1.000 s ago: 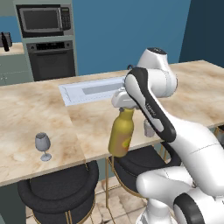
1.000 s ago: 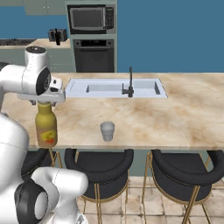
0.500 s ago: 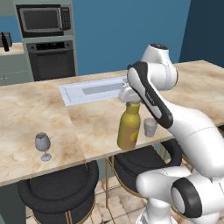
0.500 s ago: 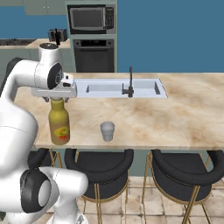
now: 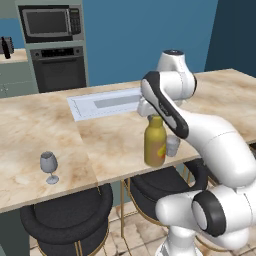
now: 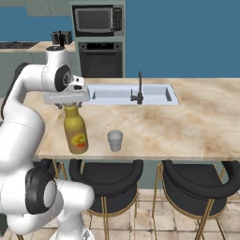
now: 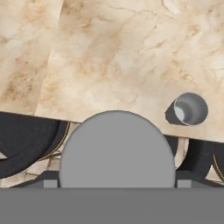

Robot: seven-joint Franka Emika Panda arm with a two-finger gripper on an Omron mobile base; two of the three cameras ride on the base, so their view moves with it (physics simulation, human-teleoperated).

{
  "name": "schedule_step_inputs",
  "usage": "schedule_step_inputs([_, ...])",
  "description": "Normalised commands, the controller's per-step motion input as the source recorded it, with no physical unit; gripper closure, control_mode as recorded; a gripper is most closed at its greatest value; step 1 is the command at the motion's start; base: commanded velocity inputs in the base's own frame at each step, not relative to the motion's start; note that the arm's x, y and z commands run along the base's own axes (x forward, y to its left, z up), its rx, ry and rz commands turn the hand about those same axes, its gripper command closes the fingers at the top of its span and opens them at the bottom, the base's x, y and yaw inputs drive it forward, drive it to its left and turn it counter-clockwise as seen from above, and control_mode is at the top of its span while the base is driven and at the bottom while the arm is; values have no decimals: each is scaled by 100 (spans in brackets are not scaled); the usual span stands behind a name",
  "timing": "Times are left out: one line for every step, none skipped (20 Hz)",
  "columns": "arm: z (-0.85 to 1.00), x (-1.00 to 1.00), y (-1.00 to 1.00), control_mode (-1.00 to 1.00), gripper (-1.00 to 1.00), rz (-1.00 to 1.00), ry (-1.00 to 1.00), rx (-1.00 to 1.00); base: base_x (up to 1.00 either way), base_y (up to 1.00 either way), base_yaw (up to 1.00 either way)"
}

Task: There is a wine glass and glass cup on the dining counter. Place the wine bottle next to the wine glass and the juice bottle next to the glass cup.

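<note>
My gripper [image 6: 70,104] [image 5: 154,116] is shut on the neck of the juice bottle [image 6: 76,133] [image 5: 155,145], a stout yellow bottle held upright over the dining counter [image 6: 187,126] [image 5: 115,145] near its front edge. Whether its base touches the top I cannot tell. The glass cup [image 6: 115,140] [image 5: 172,146] stands a short way to the bottle's right. In the hand view the bottle's grey cap [image 7: 117,151] covers the fingertips, with the glass cup [image 7: 189,109] to the upper right. The wine glass [image 5: 48,166] stands far to the left. The wine bottle is on the back counter by the toaster.
An inset sink [image 6: 131,93] [image 5: 105,102] with a black faucet [image 6: 139,89] lies behind the bottle. Black stools [image 6: 105,173] [image 5: 70,220] sit under the counter's front edge. A microwave [image 5: 50,22] and oven stand against the back wall.
The arm has carried the juice bottle to the right along the counter's front, from beyond the edge to beside the glass cup. The cup and wine glass have stayed put.
</note>
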Motion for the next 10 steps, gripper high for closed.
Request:
schedule_step_inputs([-5, 33, -4, -100, 100, 0, 0, -4, 0, 0, 0])
schedule_step_inputs([-5, 31, -3, -100, 100, 0, 0, -3, 0, 0, 0])
schedule_step_inputs([-4, 30, -3, -100, 100, 0, 0, -2, 0, 0, 0])
schedule_step_inputs([-5, 31, -1, -100, 100, 0, -1, 0, 0, 0, 0])
schedule_step_inputs([-4, 31, -1, -100, 100, 0, -2, 0, 0, 0, 0])
schedule_step_inputs([-4, 33, -1, -100, 100, 0, 0, 0, 0, 0, 0])
schedule_step_inputs([-6, 33, 0, -100, 100, 0, 0, 0, 0, 0, 0])
schedule_step_inputs([-6, 36, 0, -100, 100, 0, 0, 0, 0, 0, 0])
schedule_step_inputs([-7, 35, 0, -100, 100, 0, 0, 0, 0, 0, 0])
schedule_step_inputs([-7, 35, 0, -100, 100, 0, 0, 0, 0, 0, 0])
